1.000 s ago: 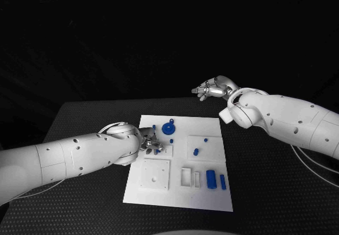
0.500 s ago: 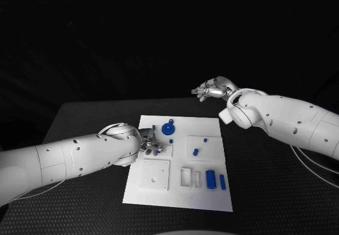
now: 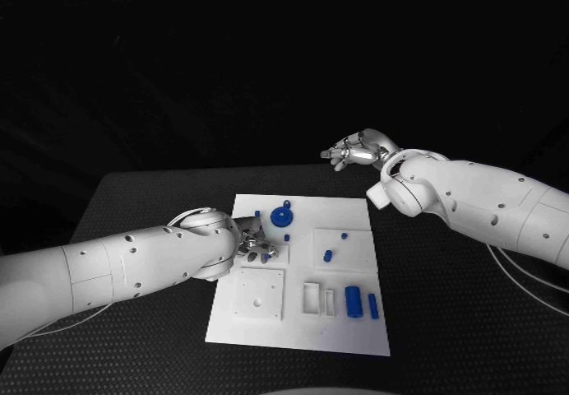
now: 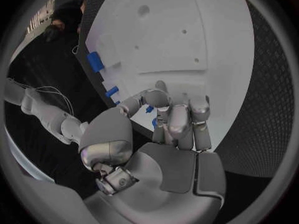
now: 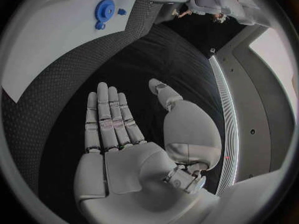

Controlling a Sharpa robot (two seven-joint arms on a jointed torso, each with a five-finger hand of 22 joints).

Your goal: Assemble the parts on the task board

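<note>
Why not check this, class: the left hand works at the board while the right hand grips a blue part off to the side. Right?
Not quite. The right hand holds nothing: the right wrist view shows it flat and open, off the board. The left hand is at the board, as stated.

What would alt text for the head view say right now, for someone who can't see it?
The left hand is down on the left part of the white task board, its fingers curled among small blue parts. The right hand is raised beyond the board's far right corner, holding nothing. A blue gear sits near the far edge, and two blue cylinders lie near the right edge.
</note>
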